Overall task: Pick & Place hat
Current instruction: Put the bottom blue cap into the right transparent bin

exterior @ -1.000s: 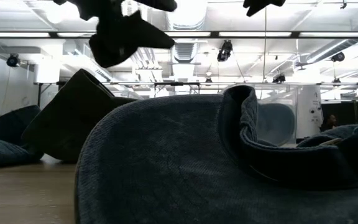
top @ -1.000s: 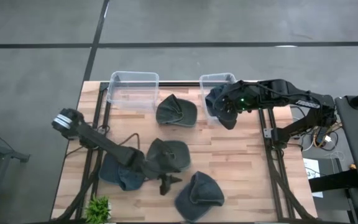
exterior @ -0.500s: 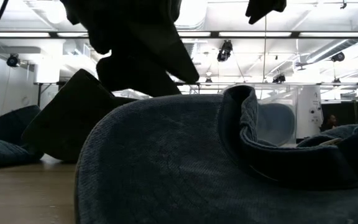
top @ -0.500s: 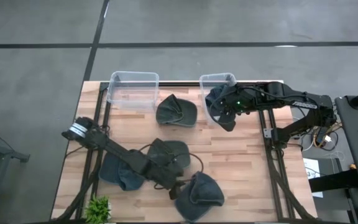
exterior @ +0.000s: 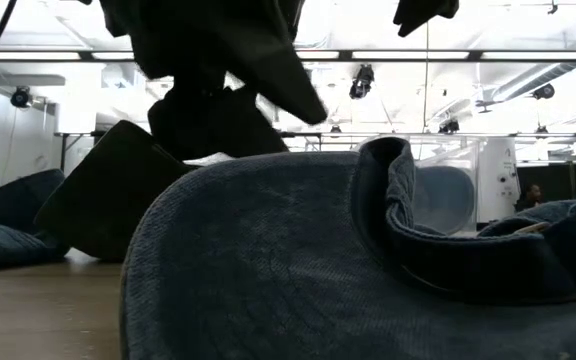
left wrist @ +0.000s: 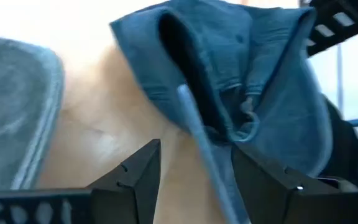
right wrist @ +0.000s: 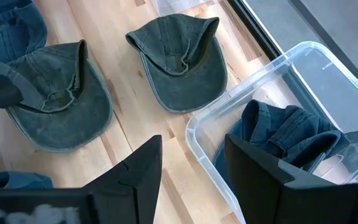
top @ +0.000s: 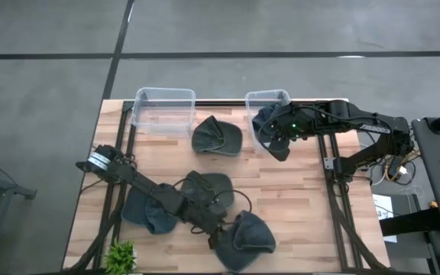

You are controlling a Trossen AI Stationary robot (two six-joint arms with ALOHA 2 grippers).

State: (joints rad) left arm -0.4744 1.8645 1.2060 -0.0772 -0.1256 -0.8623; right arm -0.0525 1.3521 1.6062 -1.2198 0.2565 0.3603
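Observation:
Several denim hats lie on the wooden table. My left gripper (top: pixel 218 235) (left wrist: pixel 194 168) is low at the near-right blue hat (top: pixel 244 241), which lies crown-down. It is open, and that hat's brim edge (left wrist: pixel 194 140) runs between its two fingers; no touch shows. My right gripper (top: pixel 277 130) (right wrist: pixel 191 162) hangs open above the right clear bin (top: pixel 266 98) (right wrist: pixel 328 62). A blue hat (right wrist: pixel 291 137) lies crumpled inside that bin. In the low view the near hat (exterior: pixel 268 260) fills the foreground, with my left arm (exterior: pixel 218 70) dark above it.
A second clear bin (top: pixel 163 107) stands at the far edge, left of the first. Other hats lie mid-table: a grey-green one (top: pixel 216 137), another (top: pixel 208 187) and a blue one (top: pixel 147 212) under my left arm. A small green plant (top: pixel 119 256) sits at the near-left corner.
My left gripper has moved toward the table's near-right and down, onto the near-right blue hat, until the hat's brim edge lies between its fingers. The hats have stayed where they were.

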